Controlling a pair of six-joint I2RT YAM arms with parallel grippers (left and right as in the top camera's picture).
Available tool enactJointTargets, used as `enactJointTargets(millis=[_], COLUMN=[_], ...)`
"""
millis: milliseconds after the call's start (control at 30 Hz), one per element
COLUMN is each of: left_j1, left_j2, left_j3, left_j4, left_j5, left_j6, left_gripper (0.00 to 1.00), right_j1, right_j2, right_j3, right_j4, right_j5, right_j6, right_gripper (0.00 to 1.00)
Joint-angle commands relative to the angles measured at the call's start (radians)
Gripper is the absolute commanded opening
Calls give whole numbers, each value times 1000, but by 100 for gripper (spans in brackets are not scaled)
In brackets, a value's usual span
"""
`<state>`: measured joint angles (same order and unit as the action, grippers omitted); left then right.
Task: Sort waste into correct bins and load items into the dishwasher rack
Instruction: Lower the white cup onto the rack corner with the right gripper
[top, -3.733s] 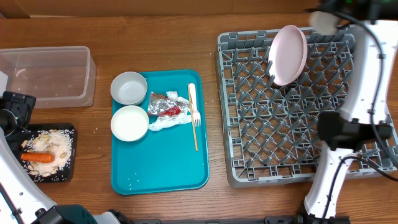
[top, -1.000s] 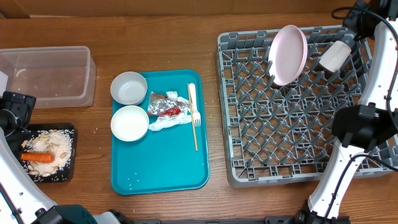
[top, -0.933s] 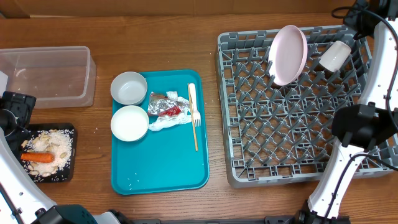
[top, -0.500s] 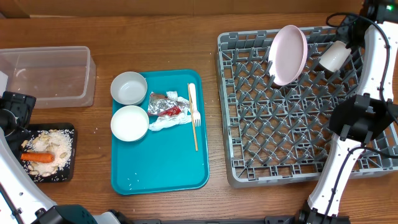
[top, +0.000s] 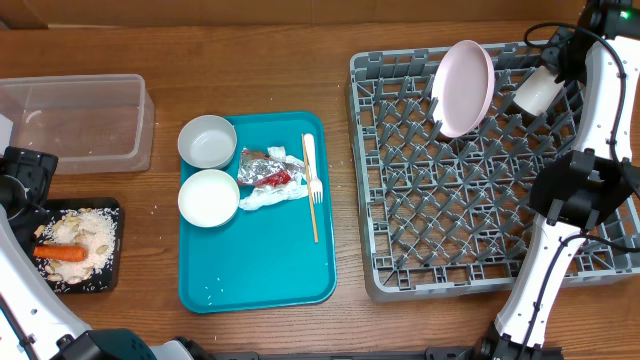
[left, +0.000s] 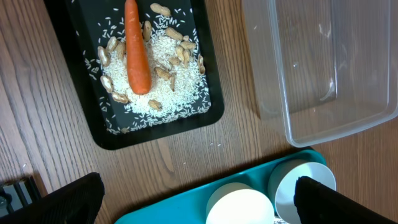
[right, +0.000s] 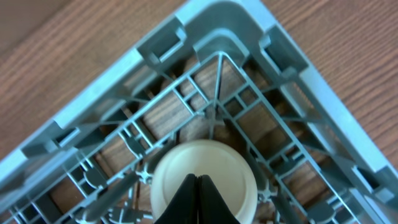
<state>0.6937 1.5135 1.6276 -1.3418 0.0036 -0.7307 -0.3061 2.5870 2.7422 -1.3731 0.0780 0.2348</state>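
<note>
The overhead camera is looking straight down from far above, taking in the whole tabletop (top: 250, 70). The left wrist camera is facing down from fairly high, framing the black tray (left: 84, 62) and clear tub (left: 323, 62) ahead of the left pincer (left: 205, 202); the overhead view is showing both too. The right wrist camera is sitting very near, peering past the right pincer (right: 198, 186) at the rack corner (right: 280, 68) and the cup (right: 230, 162) just beyond its tips, both also appearing overhead.
</note>
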Motion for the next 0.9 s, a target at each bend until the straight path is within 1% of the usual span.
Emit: enactJointTargets(millis=[0,300,567,633,733,800,867], left_j1=[0,0,0,0,0,0,0], left_j2=[6,6,6,6,6,6,6], left_j3=[11,11,11,11,11,11,11], left_j4=[1,1,1,1,1,1,1], left_j5=[-11,-11,-11,-11,-11,-11,-11], left_j6=[-7,-7,-7,-7,-7,-7,-7], left_gripper=[100,100,100,100,100,100,100], right_j1=[-5,-5,-5,-3,-3,-3,-5], right_j2=[13,-28,-210,-256,-294,-296,-286], right_j3=[6,34,72,72,72,72,62], right_j4=[-23,-147,-197,-221,-234,-221,-200], right_j5=[-2,-55,-254,-306,-267,-185,-107], right_j6=[2,-2,-1,-2,0,10,21], right_gripper=[4,4,4,6,10,17,20])
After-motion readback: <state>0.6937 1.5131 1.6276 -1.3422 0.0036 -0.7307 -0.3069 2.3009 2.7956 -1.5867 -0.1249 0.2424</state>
